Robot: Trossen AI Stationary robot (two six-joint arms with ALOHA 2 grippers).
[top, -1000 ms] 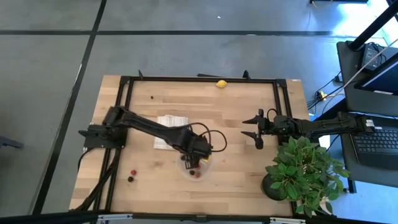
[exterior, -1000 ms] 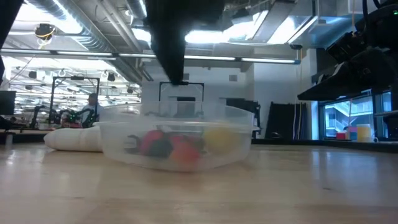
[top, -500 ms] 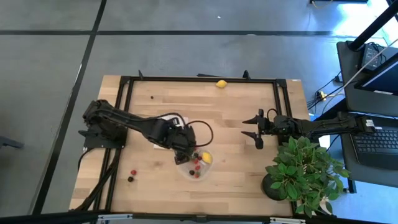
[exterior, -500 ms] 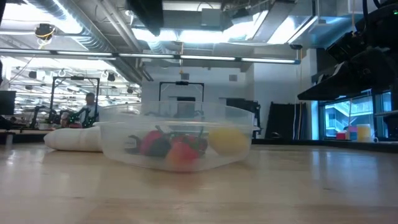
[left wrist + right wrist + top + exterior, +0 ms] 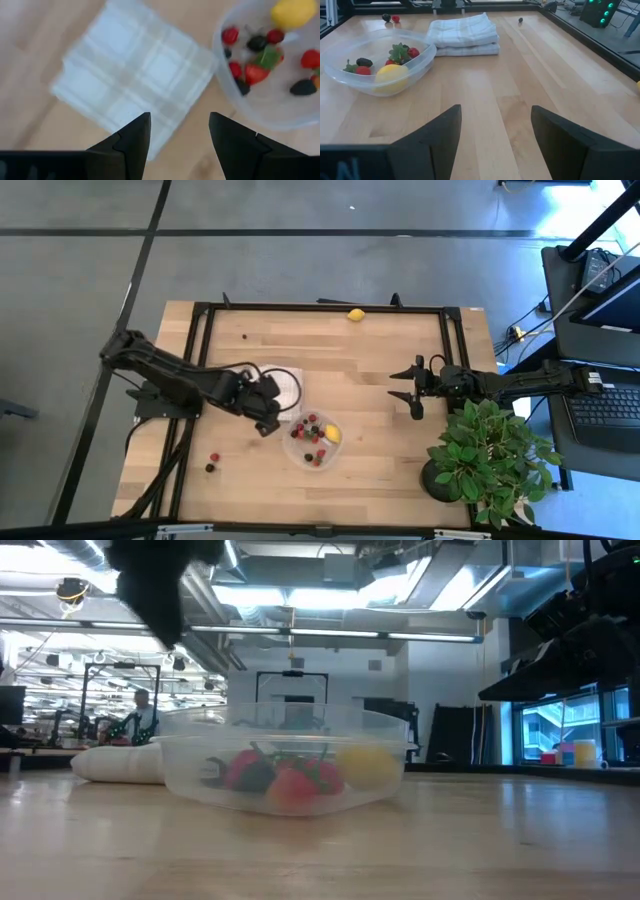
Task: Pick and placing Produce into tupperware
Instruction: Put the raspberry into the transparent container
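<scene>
The clear tupperware (image 5: 314,443) sits on the table a little nearer than its middle and holds several red and dark berries plus a yellow lemon (image 5: 332,434). It also shows in the low view (image 5: 285,772), the left wrist view (image 5: 272,65) and the right wrist view (image 5: 377,60). A second lemon (image 5: 356,314) lies at the far edge. Two berries (image 5: 212,462) rest on the wood left of the container, and a dark berry (image 5: 244,335) lies far left. My left gripper (image 5: 267,420) is open and empty, above the checked cloth's edge beside the container (image 5: 178,140). My right gripper (image 5: 413,392) waits open at the right.
A white-and-grey checked folded cloth (image 5: 274,388) lies left of the container. A leafy potted plant (image 5: 485,455) stands at the table's near right corner. A black frame (image 5: 320,307) runs around the table's edge. Bare wood stretches between the container and the right gripper.
My left gripper has pulled back from above the container toward the table's left, uncovering the fruit inside. It now hangs over the cloth's near edge. The container and the right arm have kept still.
</scene>
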